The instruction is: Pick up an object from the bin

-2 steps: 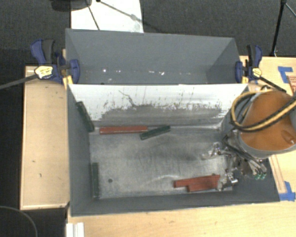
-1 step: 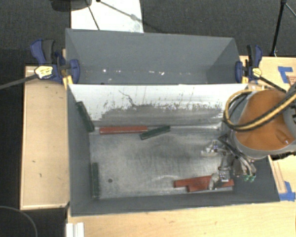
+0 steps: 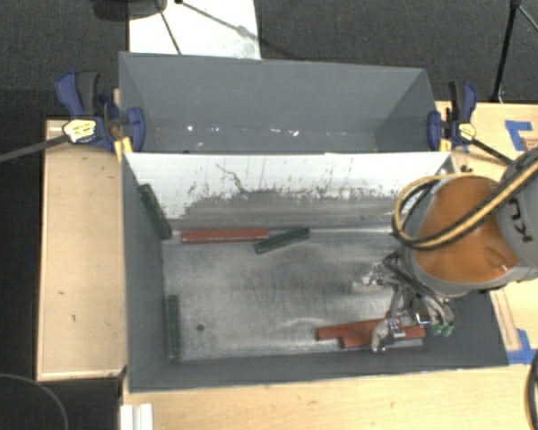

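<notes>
My gripper (image 3: 396, 322) is down near the bin's front right corner, under the orange cover of the wrist. It sits right over the right part of two overlapping red-brown flat bars (image 3: 341, 335) that lie along the front edge of the floor. Their left half sticks out to the left of the gripper, and a short red end (image 3: 412, 333) shows on the gripper's right side. Whether either bar is gripped is hidden.
A third red-brown bar (image 3: 220, 236) lies at the back of the floor, with a dark green bar (image 3: 282, 238) at its right end. Another green bar (image 3: 154, 211) leans in the back left corner, and one more (image 3: 171, 325) lies along the left wall.
</notes>
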